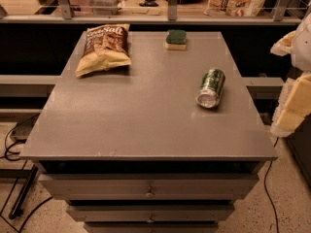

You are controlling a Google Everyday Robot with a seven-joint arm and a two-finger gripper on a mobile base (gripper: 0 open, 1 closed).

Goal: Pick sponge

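The sponge [176, 39] sits flat at the top middle of the frame, near the far edge of the grey bench [136, 120], green side up. A chip bag [103, 49] lies at the upper left. A green can [211, 87] lies on its side, right of the middle. The pale gripper [295, 103] hangs at the right edge of the frame, off the bench and well apart from the sponge. Its jaws are apart.

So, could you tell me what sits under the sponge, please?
Only the gray table; the sponge rests yellow side down near the far edge, hiding its contact patch. The gripper hangs beside the table's right edge.
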